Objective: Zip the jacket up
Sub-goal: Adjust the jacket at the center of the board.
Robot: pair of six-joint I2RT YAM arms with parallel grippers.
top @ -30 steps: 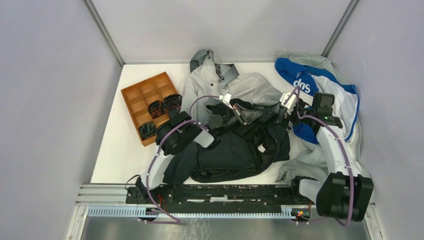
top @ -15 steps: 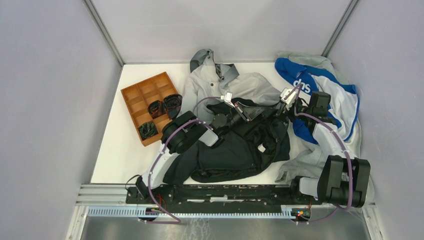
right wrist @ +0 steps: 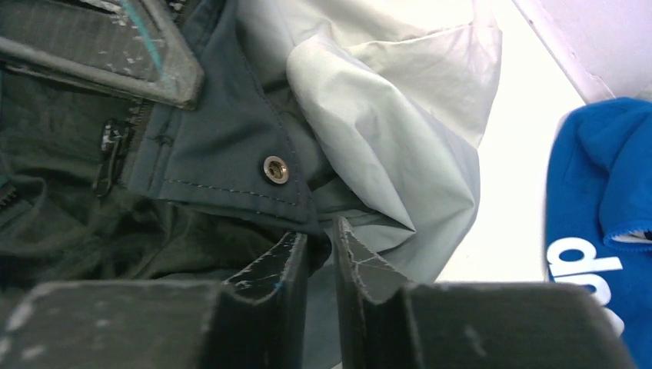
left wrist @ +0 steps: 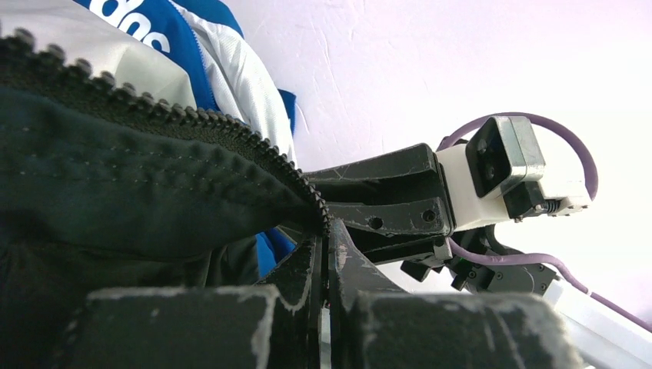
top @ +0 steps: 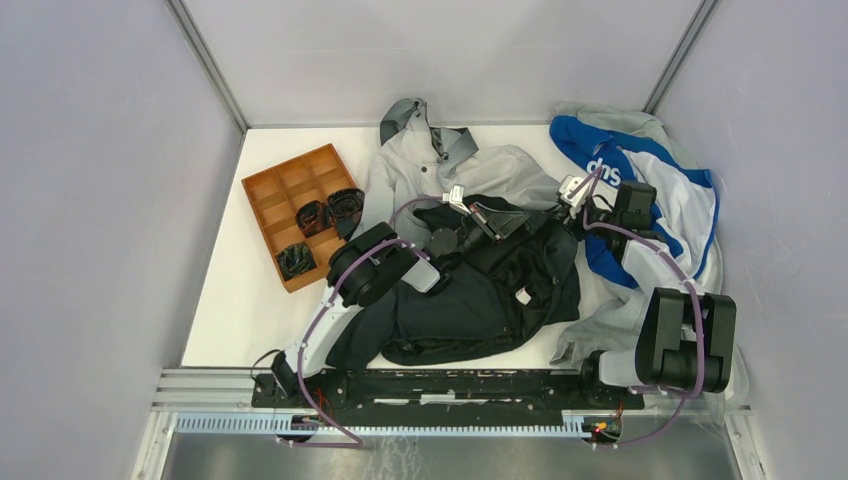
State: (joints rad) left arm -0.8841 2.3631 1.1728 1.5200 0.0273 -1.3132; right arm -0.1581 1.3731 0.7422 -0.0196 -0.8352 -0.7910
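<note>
The jacket [top: 470, 290] lies mid-table, light grey at the hood and dark toward me. My left gripper [top: 497, 222] is shut on its dark front edge; in the left wrist view the zipper teeth [left wrist: 192, 115] run down into the closed fingers of that gripper [left wrist: 324, 231]. My right gripper [top: 567, 213] sits just right of it at the jacket's other edge. In the right wrist view the gripper [right wrist: 321, 234] has its fingers closed narrowly on a dark corner of the flap below a metal snap [right wrist: 275, 169]. A zipper pull [right wrist: 110, 154] hangs at the left.
A blue-and-white garment [top: 650, 190] lies at the right under my right arm, over a grey sweatshirt [top: 610, 320]. An orange compartment tray [top: 285, 200] with dark items stands at the left. Walls close the table on three sides.
My right gripper moved left onto the jacket's edge and closed from wide open onto the flap. The left gripper, still shut on the zipper edge, moved slightly toward the back.
</note>
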